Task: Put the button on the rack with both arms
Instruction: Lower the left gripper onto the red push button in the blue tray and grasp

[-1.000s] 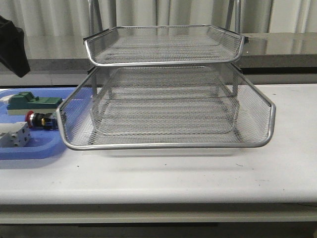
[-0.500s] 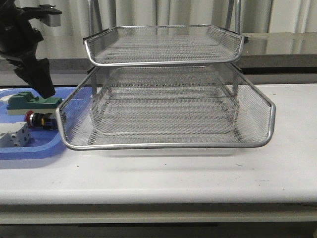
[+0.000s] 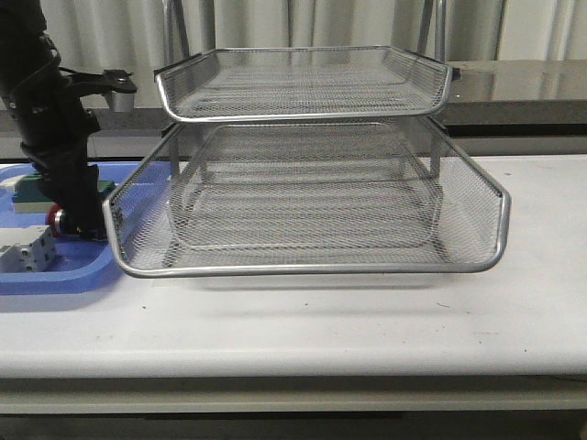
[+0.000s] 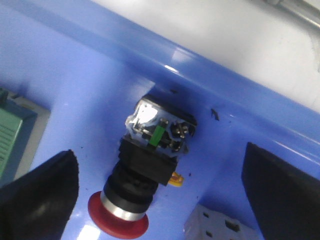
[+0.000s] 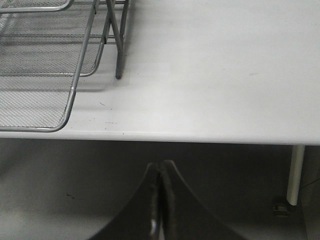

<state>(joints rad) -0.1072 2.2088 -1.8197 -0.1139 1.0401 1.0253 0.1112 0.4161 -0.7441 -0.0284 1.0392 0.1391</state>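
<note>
The button lies on its side on the floor of the blue tray, red mushroom head toward one end and the black body with its terminals and a small green bit toward the other, close to the tray's raised lip. That pose matters: lying flat, it offers its black flanks to a pinch from above, and the left gripper hangs right over it with its two dark fingers spread wide, one on each side of the body and neither touching it, holding nothing yet. From the front, the left arm stands down into the tray just beside the rack, hiding most of the button so that only a sliver of red shows; how near the fingertips are to the tray floor I cannot really judge from there. A white terminal block sits just next to the button's head and a green block a little apart, so the straddle probably has to stay narrow to avoid nudging them. The rack's lower basket juts forward with an open top, a ready landing spot. The right gripper waits off the table's edge, fingers pressed together on nothing, well apart from everything, presumably parked until needed.
</note>
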